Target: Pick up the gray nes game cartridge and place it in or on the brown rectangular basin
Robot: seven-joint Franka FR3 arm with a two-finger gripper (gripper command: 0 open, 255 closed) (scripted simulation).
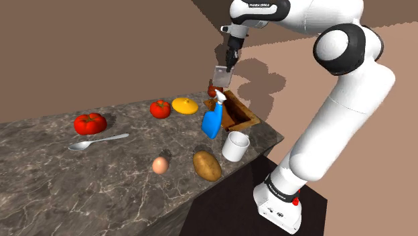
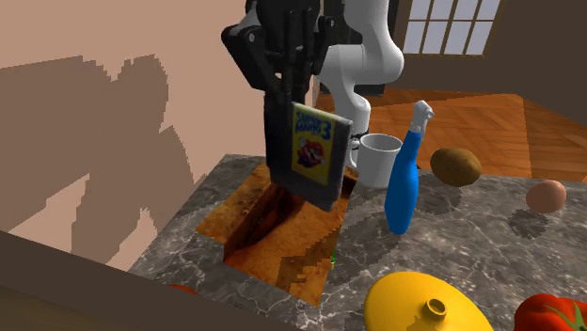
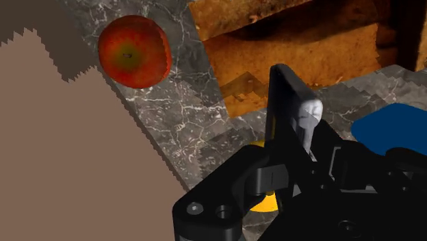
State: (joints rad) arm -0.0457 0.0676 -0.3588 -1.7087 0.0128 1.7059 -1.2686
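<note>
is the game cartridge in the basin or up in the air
Up in the air: the cartridge hangs clamped in the tool, above the brown basin and clear of it.

The shoulder view sits high, at middling range behind the arm [image 1: 335, 100], whose base stands at 5 o'clock. It faces down over the marbled surface [image 1: 100, 188] toward 10 o'clock. The second exterior view is low and close on the opposite side, facing the arm at 12 o'clock across the brown basin [image 2: 273, 235]. Both share the basin, the blue spray bottle [image 2: 403, 188] and the white mug [image 2: 381, 158]. The wrist view looks steeply down, very near, onto the basin's edge.
</note>
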